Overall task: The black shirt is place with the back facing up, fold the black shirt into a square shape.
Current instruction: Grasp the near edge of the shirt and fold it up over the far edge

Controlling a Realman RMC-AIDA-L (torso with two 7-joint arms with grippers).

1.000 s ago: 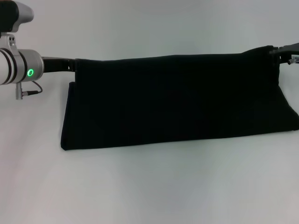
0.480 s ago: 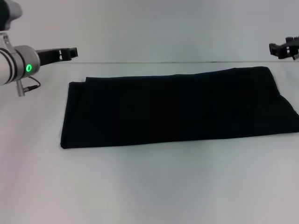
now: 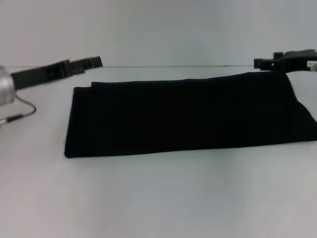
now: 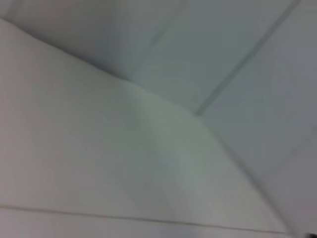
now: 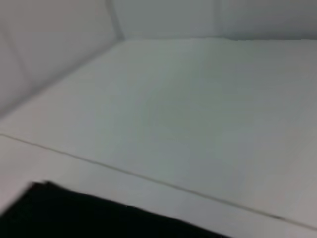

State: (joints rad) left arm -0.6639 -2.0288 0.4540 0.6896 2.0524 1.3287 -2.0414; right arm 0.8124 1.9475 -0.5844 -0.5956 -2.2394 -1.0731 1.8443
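Fabric lies folded into a long flat band across the middle of the white desk (image 3: 158, 198): the black shirt (image 3: 188, 114) rests with one long edge toward the desk's near edge and the other toward its far edge, its right end running to the limit of the head view. No lettering shows on the upper face. At the shirt's far left corner a second layer edge peeks out just inside the outer one. The left gripper (image 3: 94, 61) hangs above the desk's far left part, just beyond that corner and clear of the cloth, holding nothing; its fingers are parted wide. The right gripper (image 3: 262, 62) hovers over the shirt's far right corner, also empty, its fingers parted wide. A dark strip of the shirt (image 5: 99, 218) shows in the right wrist view.
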